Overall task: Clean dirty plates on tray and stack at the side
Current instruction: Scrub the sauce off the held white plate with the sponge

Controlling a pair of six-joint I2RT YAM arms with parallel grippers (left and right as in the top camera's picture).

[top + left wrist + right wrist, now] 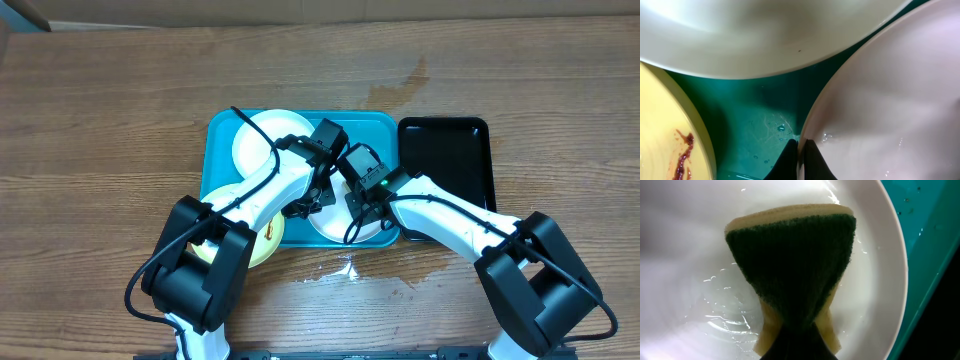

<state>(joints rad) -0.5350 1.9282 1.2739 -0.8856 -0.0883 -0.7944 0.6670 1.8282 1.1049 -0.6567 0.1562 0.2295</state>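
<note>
The turquoise tray (384, 130) holds three plates. A white plate (268, 142) lies at its back left, and a yellow-green plate (262, 238) with a red smear (682, 154) lies at its front left. A wet white plate (334, 229) lies at the front right. My left gripper (800, 150) is shut on that plate's left rim (810, 125), one finger on each side. My right gripper (796, 342) is shut on a green-and-yellow sponge (795, 255) that is pinched into a fold against the same plate (695, 245). Both grippers are mostly hidden under the wrists in the overhead view.
A glossy black tray (445, 160) stands right of the turquoise one. Water is pooled on the table (345, 268) in front of the trays, and a damp stain (400, 90) marks the wood behind them. Tray floor (755, 115) shows between the plates.
</note>
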